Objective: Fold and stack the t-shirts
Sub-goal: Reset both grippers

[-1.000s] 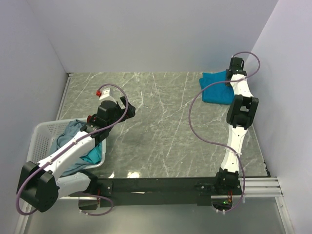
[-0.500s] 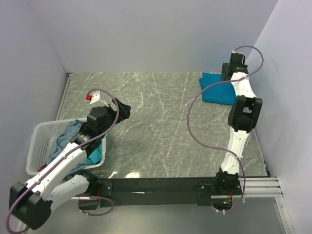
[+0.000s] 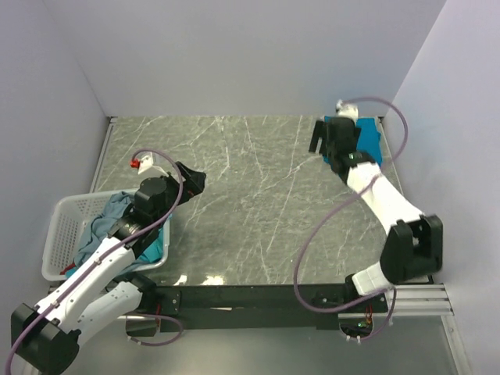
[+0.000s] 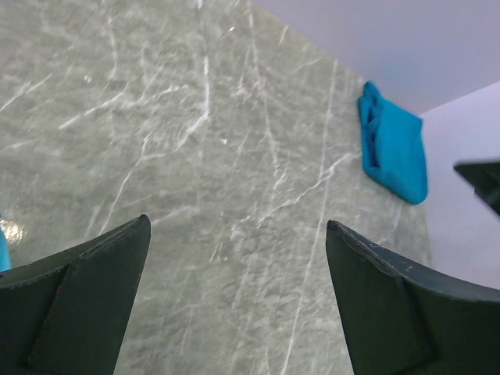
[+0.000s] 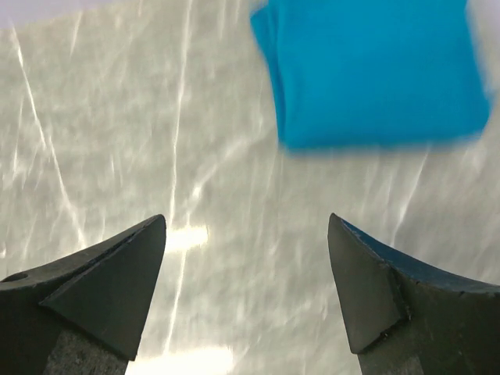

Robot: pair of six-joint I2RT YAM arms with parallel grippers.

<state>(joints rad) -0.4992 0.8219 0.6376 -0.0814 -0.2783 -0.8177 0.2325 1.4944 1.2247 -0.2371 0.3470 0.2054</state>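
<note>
Grey marbled surface (image 3: pixel 258 203) is enclosed on three sides by plain pale walls.

**Folded item.** One bright teal-blue folded t-shirt (image 5: pixel 375 70) is laid flat at about 1 o'clock on the surface, close to the far right corner. It is seen as a compact rectangle with a doubled edge on one side and few creases. No neck label can be made out. This corner position is judged to serve as the base of the stack, so that the middle of the surface is kept available for folding.

**Supply.** A white lattice basket (image 3: pixel 66 219) is set at about 8 o'clock, at the near left edge. A crumpled grey-blue t-shirt (image 3: pixel 117 211) and a teal t-shirt (image 3: pixel 152 248) are heaped in it, unfolded. The basket is judged to be placed there so that it is within reach of the left arm.

**Right claw.** The right claw (image 5: pixel 246 289) is held above bare surface, just beside the folded t-shirt on its 9 o'clock side. Its jaws are spread wide and nothing is gripped.

**Left claw.** The left claw (image 4: pixel 234 305) is held beside the basket's far right corner, at about 1 o'clock from it, and is aimed across the surface. Its jaws are fully parted and empty. The basket shirts are not touched by it.
</note>
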